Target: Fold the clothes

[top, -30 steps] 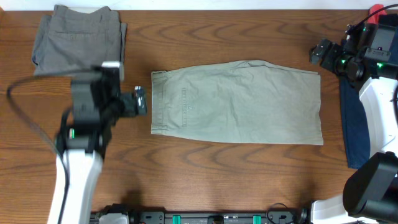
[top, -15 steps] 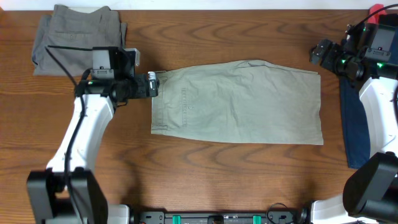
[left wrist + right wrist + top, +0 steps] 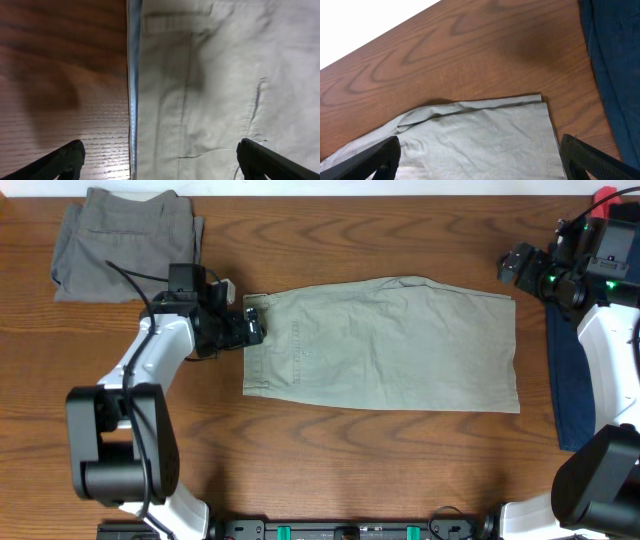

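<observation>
Now, khaki shorts (image 3: 390,345) are laid flat mid-tabletop (image 3: 350,470), grey shorts (image 3: 125,240) are seen folded at the far left corner, and a navy garment (image 3: 568,380) lies along the right edge. The left gripper (image 3: 252,328) is spread wide across the khaki waistband edge, nothing pinched. The right gripper (image 3: 512,265) is likewise spread, empty, near the shorts' hem corner.

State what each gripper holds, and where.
Nothing is held. The left gripper is open astride the waistband edge of the khaki shorts; the right gripper is open, off the cloth.
</observation>
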Available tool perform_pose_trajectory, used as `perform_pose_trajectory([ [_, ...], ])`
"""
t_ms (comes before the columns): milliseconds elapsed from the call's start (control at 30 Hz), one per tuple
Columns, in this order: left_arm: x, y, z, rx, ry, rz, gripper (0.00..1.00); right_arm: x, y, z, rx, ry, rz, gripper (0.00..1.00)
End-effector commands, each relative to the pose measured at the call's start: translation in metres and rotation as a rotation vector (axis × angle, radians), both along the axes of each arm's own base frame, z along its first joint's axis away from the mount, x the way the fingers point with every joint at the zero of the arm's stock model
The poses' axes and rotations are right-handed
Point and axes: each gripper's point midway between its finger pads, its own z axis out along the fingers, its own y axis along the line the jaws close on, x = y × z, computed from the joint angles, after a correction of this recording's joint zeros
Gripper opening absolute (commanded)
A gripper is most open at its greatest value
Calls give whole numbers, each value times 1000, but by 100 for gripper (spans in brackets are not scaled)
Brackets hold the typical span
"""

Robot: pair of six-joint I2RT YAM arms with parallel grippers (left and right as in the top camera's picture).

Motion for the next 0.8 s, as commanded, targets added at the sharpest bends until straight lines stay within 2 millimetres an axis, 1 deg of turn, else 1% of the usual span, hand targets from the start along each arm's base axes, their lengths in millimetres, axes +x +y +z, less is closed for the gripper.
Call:
perform_pose_trajectory([
  [0, -1, -1, -17, -19, 53, 4, 98, 2, 3, 1, 6, -2, 3, 99],
  [67, -5, -3, -27, -31, 86, 1, 98, 2, 3, 1, 6, -2, 4, 99],
  [133, -9, -9, -34, -70, 117, -9, 98, 2, 3, 1, 6, -2, 4, 99],
  [367, -21, -34, -48, -219, 195, -46, 100, 2, 3, 1, 6, -2, 3, 99],
  [567, -38, -38, -66, -230, 270, -47, 89, 2, 3, 1, 6, -2, 3, 99],
  [633, -40, -38, -67, -230, 280, -46, 79, 2, 3, 1, 6, -2, 4, 99],
  [700, -41, -37, -68, -223, 282, -45, 63, 2, 3, 1, 6, -2, 3, 99],
  [733, -40, -37, -68, -222, 281, -44, 57, 2, 3, 1, 6, -2, 3, 99],
  [767, -40, -37, -68, -222, 280, -44, 47, 2, 3, 1, 6, -2, 4, 99],
])
